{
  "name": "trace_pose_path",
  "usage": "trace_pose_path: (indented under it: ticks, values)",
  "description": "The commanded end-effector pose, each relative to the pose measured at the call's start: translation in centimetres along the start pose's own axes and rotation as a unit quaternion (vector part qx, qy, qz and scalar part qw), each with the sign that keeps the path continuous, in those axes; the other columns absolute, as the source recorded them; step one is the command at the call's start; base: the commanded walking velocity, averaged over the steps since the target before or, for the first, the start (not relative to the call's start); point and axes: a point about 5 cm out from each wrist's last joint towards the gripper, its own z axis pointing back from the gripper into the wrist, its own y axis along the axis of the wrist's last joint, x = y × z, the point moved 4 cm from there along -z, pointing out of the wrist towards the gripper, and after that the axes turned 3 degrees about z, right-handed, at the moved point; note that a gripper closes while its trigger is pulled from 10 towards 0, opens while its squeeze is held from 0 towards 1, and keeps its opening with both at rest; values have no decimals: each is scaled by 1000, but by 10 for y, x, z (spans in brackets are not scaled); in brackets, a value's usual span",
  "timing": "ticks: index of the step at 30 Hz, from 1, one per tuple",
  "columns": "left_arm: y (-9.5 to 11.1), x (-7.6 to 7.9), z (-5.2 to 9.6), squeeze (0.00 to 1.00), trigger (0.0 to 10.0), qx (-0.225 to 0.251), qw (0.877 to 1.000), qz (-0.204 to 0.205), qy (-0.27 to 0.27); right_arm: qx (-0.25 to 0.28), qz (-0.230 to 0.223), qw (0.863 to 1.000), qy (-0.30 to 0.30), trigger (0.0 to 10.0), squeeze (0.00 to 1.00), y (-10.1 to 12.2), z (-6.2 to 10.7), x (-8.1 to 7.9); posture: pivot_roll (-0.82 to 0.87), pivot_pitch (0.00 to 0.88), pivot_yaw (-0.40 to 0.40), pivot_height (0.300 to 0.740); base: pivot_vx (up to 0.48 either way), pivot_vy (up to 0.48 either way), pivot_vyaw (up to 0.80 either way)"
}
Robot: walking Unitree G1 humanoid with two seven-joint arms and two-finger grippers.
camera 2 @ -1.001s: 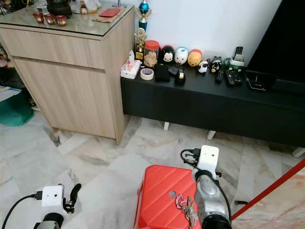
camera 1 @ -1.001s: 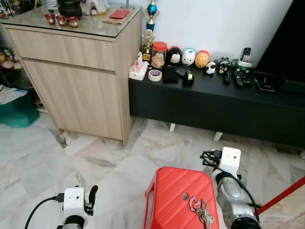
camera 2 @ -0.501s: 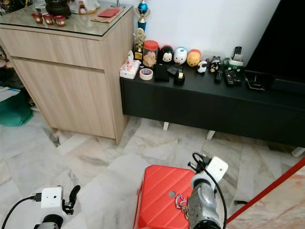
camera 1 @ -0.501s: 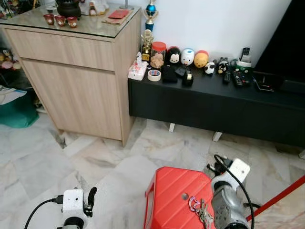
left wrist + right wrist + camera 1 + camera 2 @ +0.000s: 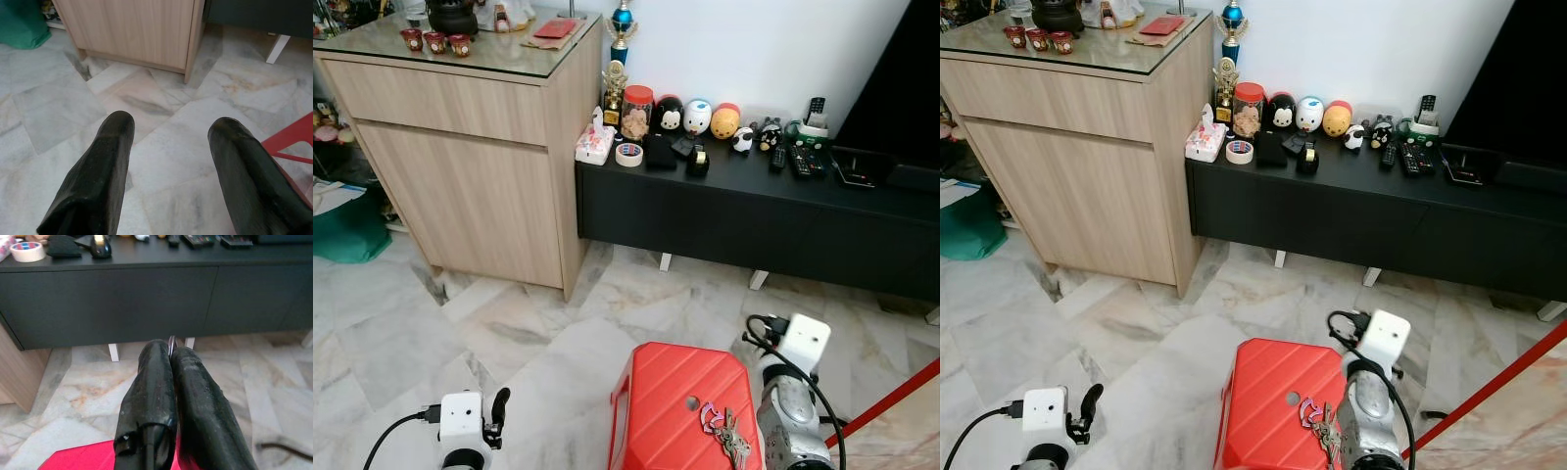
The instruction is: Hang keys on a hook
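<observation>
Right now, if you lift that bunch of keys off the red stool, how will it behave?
The keys are a loose bunch with a pink tag, so they'd probably dangle and swing. Lying on the red stool's ribbed plastic top, they'd likely slide if nudged.

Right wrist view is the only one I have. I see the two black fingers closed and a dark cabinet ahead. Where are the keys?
Observer: The keys lie on top of the red stool, close beside the right arm.
Operator: And the left gripper, what does it do?
Observer: The left gripper is open and holds nothing, low over the marble floor, to the stool's left.
</observation>
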Motion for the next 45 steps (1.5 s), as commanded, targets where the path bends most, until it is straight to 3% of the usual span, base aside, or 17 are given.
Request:
trace_pose_path:
  ticks: [1, 7, 15, 22, 27, 31, 37, 40, 45]
  values:
    - [-5, -1, 2, 0, 10000, -7, 1000, 9, 1, 11, 15, 1000, -3, 10000, 0, 2, 1, 4, 106, 0, -106, 728, 0, 0, 0]
    - [-7, -1, 3, 0, 10000, -8, 1000, 11, 0, -13, -9, 1000, -2, 10000, 0, -8, 2, 3, 106, 0, -105, 728, 0, 0, 0]
    - [-8, -1, 3, 0, 10000, -11, 1000, 13, -3, -18, -2, 1000, 2, 10000, 0, -10, 3, 2, 100, 0, -100, 728, 0, 0, 0]
    - [-28, -8, 13, 0, 10000, -46, 999, 4, 6, -65, -2, 997, 29, 10000, 0, -31, 8, -2, 91, 0, -96, 728, 0, 0, 0]
    - [-36, -9, 17, 0, 10000, -61, 998, 8, 9, -87, 2, 996, 30, 10000, 0, -43, 13, 5, 82, 0, -89, 728, 0, 0, 0]
    - [-46, -12, 21, 0, 10000, -84, 996, 7, 13, -131, -7, 991, 22, 10000, 0, -62, 18, 15, 76, 0, -81, 728, 0, 0, 0]
    - [-62, -18, 24, 0, 10000, -132, 991, 0, 17, -193, 22, 981, 24, 10000, 0, -89, 32, 29, 68, 0, -74, 728, -121, 0, 0]
    - [-63, -19, 20, 0, 10000, -146, 989, 0, 21, -256, 46, 965, 14, 10000, 0, -112, 47, 41, 61, 0, -66, 728, -246, 0, 0]
    - [-69, -14, 18, 0, 10000, -168, 986, 6, 14, -288, 55, 955, 35, 10000, 0, -124, 57, 34, 31, 0, -52, 728, -253, 0, 0]
